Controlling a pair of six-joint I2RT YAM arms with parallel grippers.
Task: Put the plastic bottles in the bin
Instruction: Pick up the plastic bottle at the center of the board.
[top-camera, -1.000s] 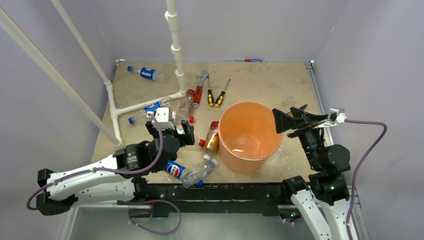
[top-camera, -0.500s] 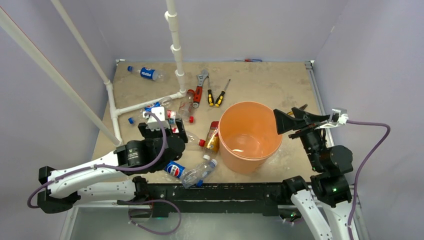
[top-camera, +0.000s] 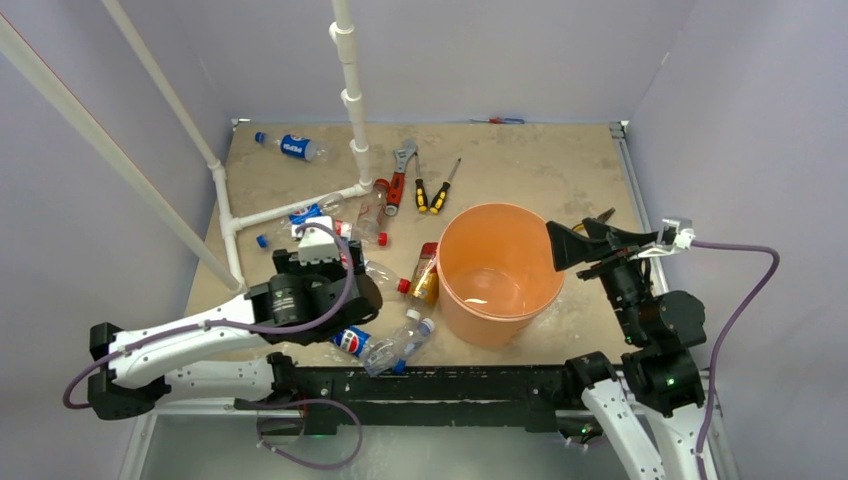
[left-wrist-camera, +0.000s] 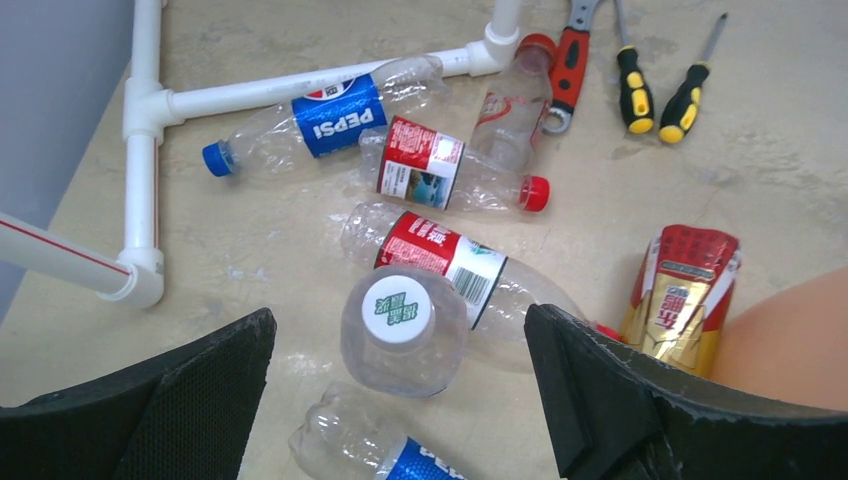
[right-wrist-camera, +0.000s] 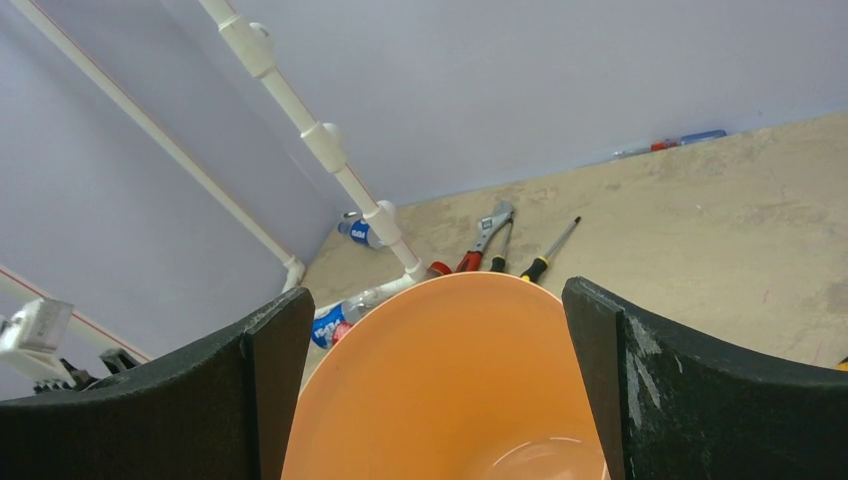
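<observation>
The left gripper (left-wrist-camera: 400, 318) is spread wide either side of a clear white-capped bottle (left-wrist-camera: 405, 355), touching it nowhere, with a red-labelled bottle (left-wrist-camera: 440, 255) lying just beyond on the worktop (left-wrist-camera: 770, 150).

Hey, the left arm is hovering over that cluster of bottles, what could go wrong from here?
The open left gripper straddles an upright white-capped bottle, but a red-labelled bottle lies close against it, so closing may snag both or tip the upright one. The right gripper, open, hangs at the bin rim and could block the drop.
</observation>
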